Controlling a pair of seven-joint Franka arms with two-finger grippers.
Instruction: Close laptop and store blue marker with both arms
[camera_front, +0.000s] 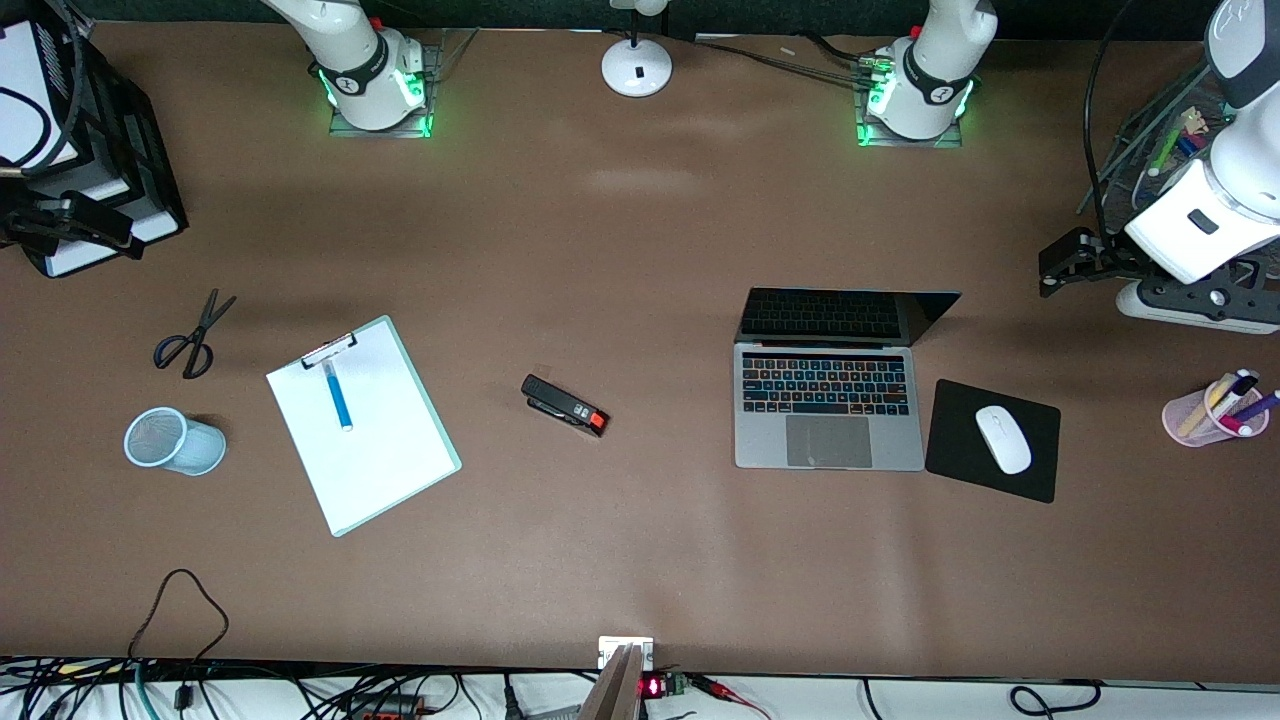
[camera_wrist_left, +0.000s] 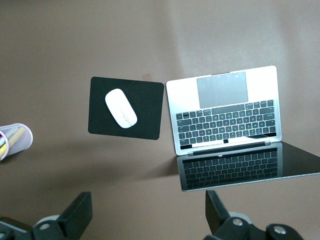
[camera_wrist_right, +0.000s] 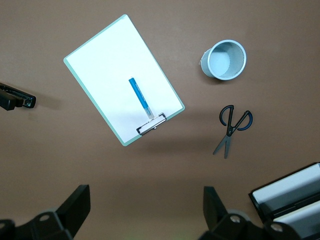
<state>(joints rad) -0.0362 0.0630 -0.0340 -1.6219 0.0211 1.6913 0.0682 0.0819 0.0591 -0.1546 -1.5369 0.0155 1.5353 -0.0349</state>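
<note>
The laptop (camera_front: 825, 400) (camera_wrist_left: 225, 107) lies open toward the left arm's end of the table, its keys lit and its screen tilted back. The blue marker (camera_front: 338, 398) (camera_wrist_right: 139, 97) rests on a white clipboard (camera_front: 380, 460) toward the right arm's end, its pale cap next to the clip. My left gripper (camera_front: 1060, 270) (camera_wrist_left: 148, 197) hangs open high in the air, off to the side of the laptop's screen, with nothing in it. My right gripper (camera_wrist_right: 146, 194) hangs open and holds nothing, high over bare table beside the clipboard's clip end.
A white mouse (camera_front: 1003, 438) sits on a black pad (camera_front: 960, 470) beside the laptop. A pink pen cup (camera_front: 1210, 410) stands farther out. A black stapler (camera_front: 565, 405), scissors (camera_front: 195, 335), a pale blue mesh cup (camera_front: 175, 440) and a black tray (camera_wrist_right: 290, 195) surround the clipboard.
</note>
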